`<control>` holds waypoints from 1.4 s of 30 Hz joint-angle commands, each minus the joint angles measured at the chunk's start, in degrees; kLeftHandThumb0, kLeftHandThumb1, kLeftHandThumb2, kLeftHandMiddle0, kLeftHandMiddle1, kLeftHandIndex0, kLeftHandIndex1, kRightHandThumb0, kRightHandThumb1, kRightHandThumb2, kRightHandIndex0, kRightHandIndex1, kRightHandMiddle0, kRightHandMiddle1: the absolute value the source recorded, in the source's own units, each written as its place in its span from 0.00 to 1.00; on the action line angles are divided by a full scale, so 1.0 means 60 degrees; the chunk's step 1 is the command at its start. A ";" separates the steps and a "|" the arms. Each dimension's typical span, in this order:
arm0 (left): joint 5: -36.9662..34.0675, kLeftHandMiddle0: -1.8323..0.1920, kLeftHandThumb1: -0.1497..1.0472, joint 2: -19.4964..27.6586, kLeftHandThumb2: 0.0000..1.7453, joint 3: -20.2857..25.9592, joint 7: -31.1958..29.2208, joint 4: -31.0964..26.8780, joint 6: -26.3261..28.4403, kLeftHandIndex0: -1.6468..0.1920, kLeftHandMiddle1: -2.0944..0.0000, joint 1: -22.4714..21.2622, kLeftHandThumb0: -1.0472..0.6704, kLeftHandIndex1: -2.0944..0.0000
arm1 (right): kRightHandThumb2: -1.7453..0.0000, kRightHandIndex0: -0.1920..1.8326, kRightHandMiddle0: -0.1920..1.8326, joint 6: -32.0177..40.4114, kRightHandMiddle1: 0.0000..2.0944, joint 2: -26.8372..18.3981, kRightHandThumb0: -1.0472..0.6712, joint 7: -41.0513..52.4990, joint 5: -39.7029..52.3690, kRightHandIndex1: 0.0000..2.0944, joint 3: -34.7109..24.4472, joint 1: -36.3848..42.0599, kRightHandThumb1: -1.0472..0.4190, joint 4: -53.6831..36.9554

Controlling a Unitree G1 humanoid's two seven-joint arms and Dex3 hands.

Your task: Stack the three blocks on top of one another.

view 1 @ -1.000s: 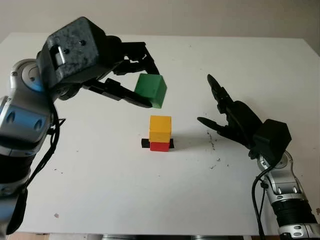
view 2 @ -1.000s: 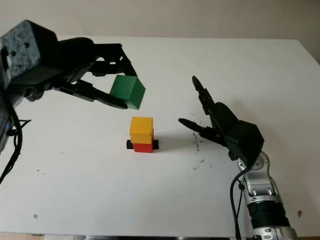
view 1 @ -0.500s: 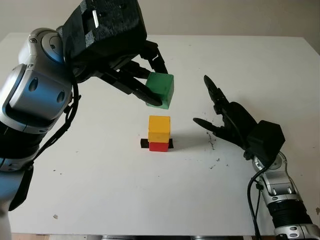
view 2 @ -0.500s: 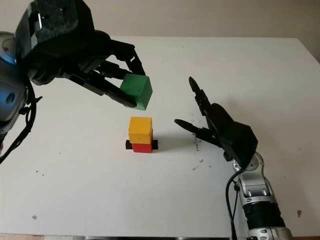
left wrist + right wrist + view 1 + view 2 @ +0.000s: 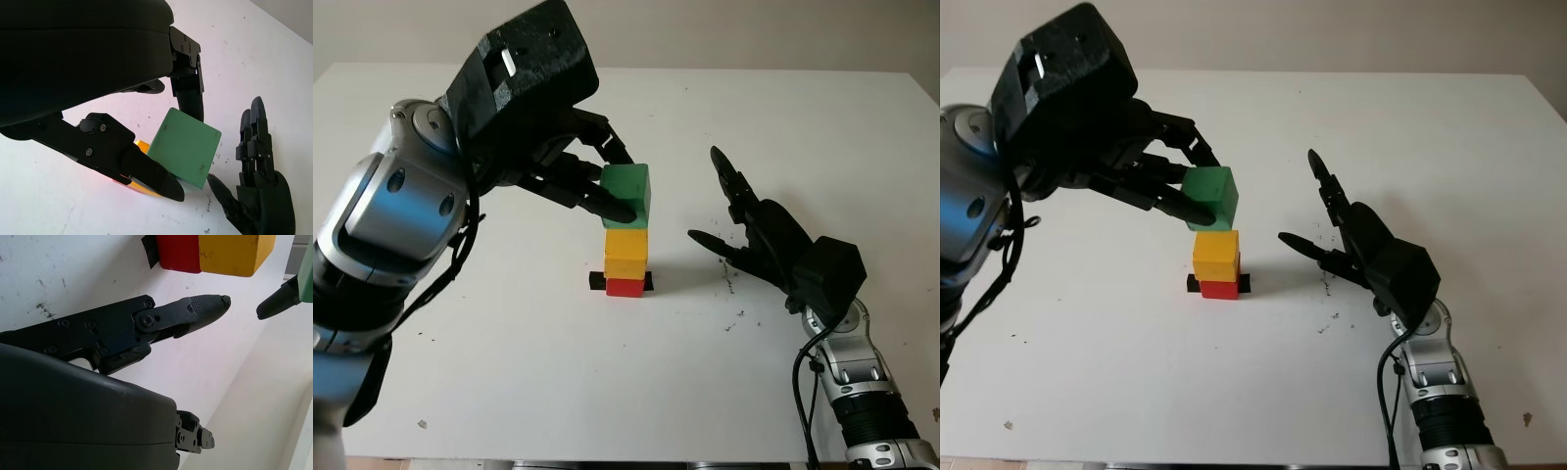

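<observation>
The green block (image 5: 628, 194) is held by the left hand (image 5: 570, 168) directly above the yellow block (image 5: 626, 252), with its lower edge at or just over the yellow block's top face; whether the two touch cannot be told from the head views. In the left wrist view the green block (image 5: 184, 147) is seen tilted a little, clamped between one finger (image 5: 188, 93) on its far side and another (image 5: 128, 159) on its near side, with a sliver of yellow showing beneath it. The yellow block is set squarely on the red block (image 5: 625, 287), and the red block is placed on a short strip of black tape (image 5: 596, 282) that sticks out on both sides of it. The stack stands near the middle of the white table (image 5: 509, 372).

The right hand (image 5: 759, 240) is held open just to the right of the stack, apart from it, with nothing in it and its palm turned toward the blocks. In the right wrist view one of its fingers (image 5: 195, 313) is pointed toward the red (image 5: 178, 252) and yellow (image 5: 230, 252) blocks without reaching them. A scatter of small dark marks (image 5: 734, 318) is seen on the table below the right hand. Nothing is seen between the right hand and the stack.
</observation>
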 commanded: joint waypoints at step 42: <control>-0.0547 0.77 0.98 0.0355 0.03 -0.0897 0.0998 -0.0152 -0.0277 0.77 0.97 0.0266 0.43 0.23 | 0.94 0.00 0.04 -0.0192 0.03 0.0022 0.21 -0.0171 0.0040 0.02 -0.0020 0.0077 0.00 -0.0111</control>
